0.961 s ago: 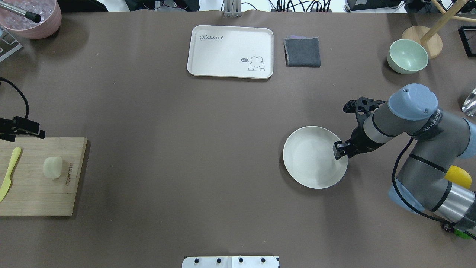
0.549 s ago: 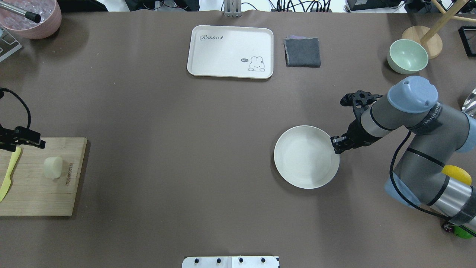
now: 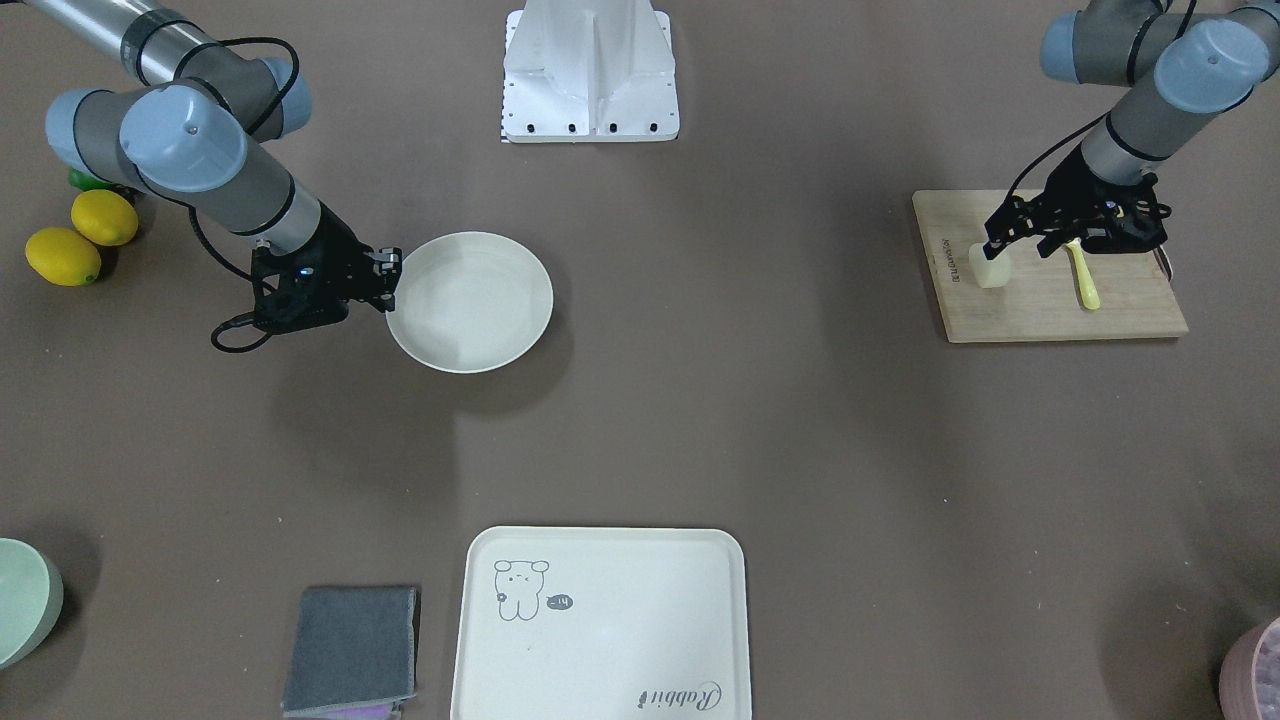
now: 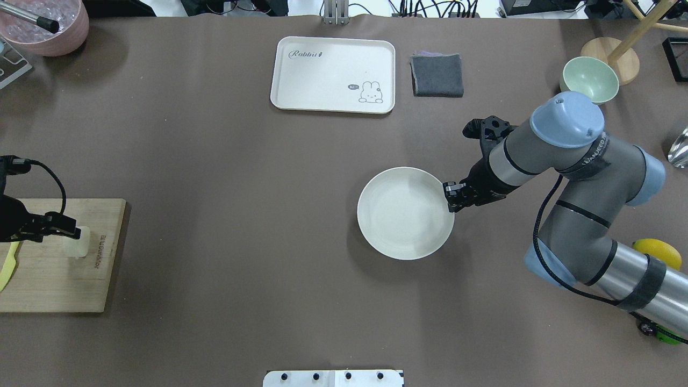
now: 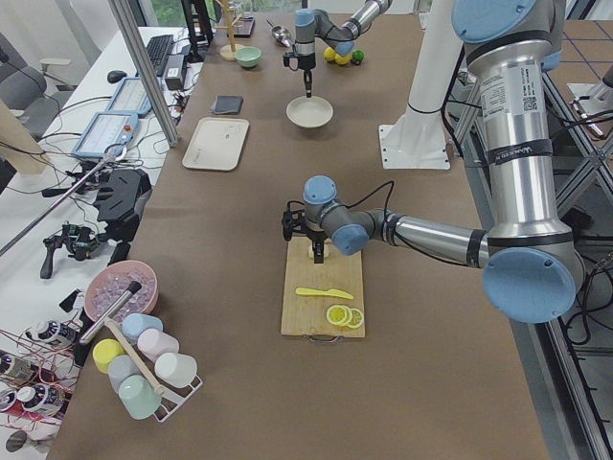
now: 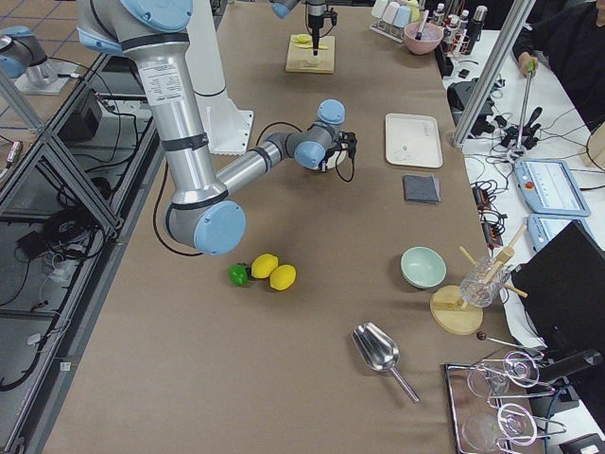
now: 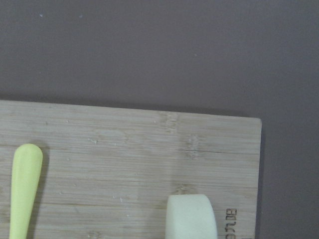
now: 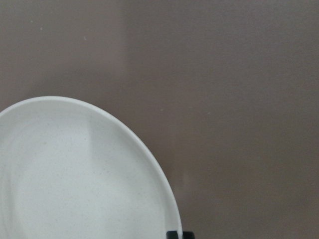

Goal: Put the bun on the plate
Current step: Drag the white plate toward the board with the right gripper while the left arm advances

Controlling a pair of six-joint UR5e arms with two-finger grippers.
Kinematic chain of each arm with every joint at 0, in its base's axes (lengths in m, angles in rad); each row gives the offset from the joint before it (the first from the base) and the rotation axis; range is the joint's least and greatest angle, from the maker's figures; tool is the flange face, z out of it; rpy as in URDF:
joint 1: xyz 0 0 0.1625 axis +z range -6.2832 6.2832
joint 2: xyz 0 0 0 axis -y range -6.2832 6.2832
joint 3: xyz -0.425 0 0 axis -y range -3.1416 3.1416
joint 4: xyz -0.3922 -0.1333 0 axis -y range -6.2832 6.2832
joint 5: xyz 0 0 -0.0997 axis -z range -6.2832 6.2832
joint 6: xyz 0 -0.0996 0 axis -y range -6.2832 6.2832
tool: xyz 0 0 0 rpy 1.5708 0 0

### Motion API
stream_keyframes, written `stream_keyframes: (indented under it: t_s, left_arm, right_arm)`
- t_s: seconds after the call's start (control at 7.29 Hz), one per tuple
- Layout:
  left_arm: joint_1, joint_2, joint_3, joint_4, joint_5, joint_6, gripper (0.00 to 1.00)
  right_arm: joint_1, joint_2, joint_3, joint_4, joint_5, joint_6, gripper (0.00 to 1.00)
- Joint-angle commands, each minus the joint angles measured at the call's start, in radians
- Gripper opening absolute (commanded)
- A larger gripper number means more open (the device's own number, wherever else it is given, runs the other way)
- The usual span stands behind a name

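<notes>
The bun (image 4: 79, 246), a small pale lump, sits on the wooden cutting board (image 4: 59, 285) at the table's left edge. It also shows in the front view as the bun (image 3: 987, 270) and at the bottom of the left wrist view as the bun (image 7: 192, 219). My left gripper (image 4: 70, 233) hangs just above the bun and looks open, with no fingers showing in its wrist view. The round cream plate (image 4: 398, 226) hangs right of the table's middle. My right gripper (image 4: 450, 198) is shut on its right rim, also seen as the plate (image 8: 75, 174).
A yellow plastic knife (image 3: 1082, 275) lies on the board beside the bun, with lemon slices (image 5: 340, 314) near its end. A cream tray (image 4: 333, 74), a grey cloth (image 4: 437, 75) and a green bowl (image 4: 589, 80) stand along the far side. Two lemons (image 3: 80, 235) lie behind the right arm.
My right gripper has lifted the plate and carried it leftward toward the table's middle. My left gripper has moved over the board to a spot above the bun.
</notes>
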Motion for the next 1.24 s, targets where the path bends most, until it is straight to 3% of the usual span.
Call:
stream_keyframes:
  t_s: [0.0, 0.27, 0.41, 0.69, 0.82, 1.1]
  left_arm:
    - [0.03, -0.005, 0.042, -0.059, 0.014, -0.015, 0.78]
    - [0.057, -0.011, 0.042, -0.068, 0.017, -0.035, 0.69]
    - [0.068, -0.019, 0.041, -0.068, 0.036, -0.04, 0.59]
    - [0.068, -0.019, 0.032, -0.068, 0.036, -0.041, 0.28]
    - [0.068, -0.024, 0.032, -0.068, 0.036, -0.041, 0.19]
    - [0.067, -0.039, -0.003, -0.063, 0.03, -0.041, 0.16]
  right_arm:
    - [-0.046, 0.058, -0.027, 0.001, -0.008, 0.06, 0.0]
    - [-0.074, 0.113, -0.059, 0.002, -0.011, 0.105, 0.0]
    - [-0.083, 0.144, -0.088, 0.002, -0.011, 0.122, 0.0]
    - [-0.09, 0.149, -0.116, 0.028, -0.011, 0.123, 0.0]
    - [-0.096, 0.152, -0.122, 0.031, -0.011, 0.123, 0.0]
    - [-0.103, 0.159, -0.125, 0.033, -0.011, 0.123, 0.0]
